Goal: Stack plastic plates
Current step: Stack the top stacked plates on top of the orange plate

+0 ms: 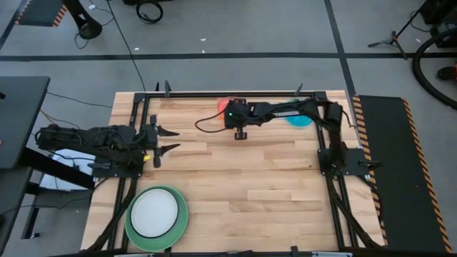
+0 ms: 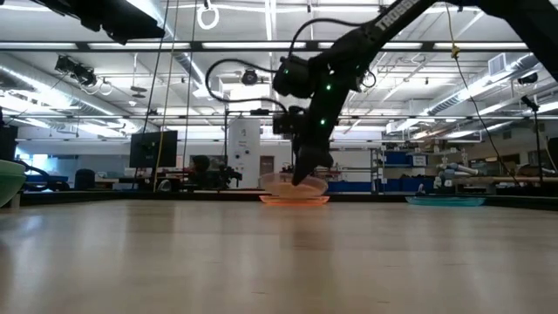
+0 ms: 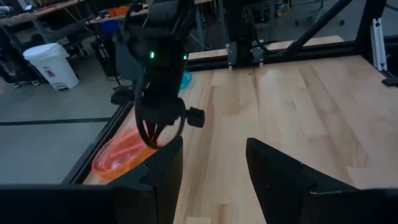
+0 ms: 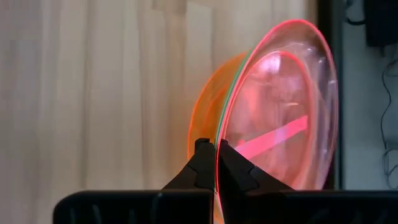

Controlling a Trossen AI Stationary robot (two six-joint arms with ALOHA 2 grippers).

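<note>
pink plate tilted on orange plate

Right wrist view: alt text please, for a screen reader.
The right hand is shut on the rim of a translucent pink plate, with an orange plate right behind it, over the light wooden table.

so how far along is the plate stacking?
Done: white plate sits in a green plate at the table's near left. In hand: right gripper is shut on the pink plate rim, over the orange plate at the far edge. Left: cyan plate lies apart; the small plates aren't on the green pile. Left gripper waits open.
</note>
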